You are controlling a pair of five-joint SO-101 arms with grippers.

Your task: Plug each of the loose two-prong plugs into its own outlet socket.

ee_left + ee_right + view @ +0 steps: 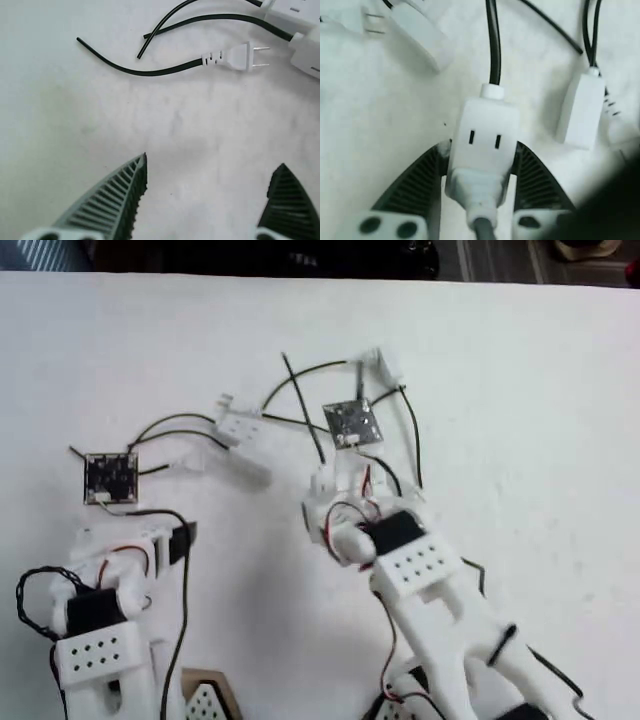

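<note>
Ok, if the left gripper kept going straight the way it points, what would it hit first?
Likely the white two-prong plug on its black cord: it lies ahead of the open left gripper, past bare white table. Depth is unclear, so it might touch the table first.

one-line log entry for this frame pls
left gripper open over table | loose plug lying unplugged ahead of it | right gripper shut on outlet socket
</note>
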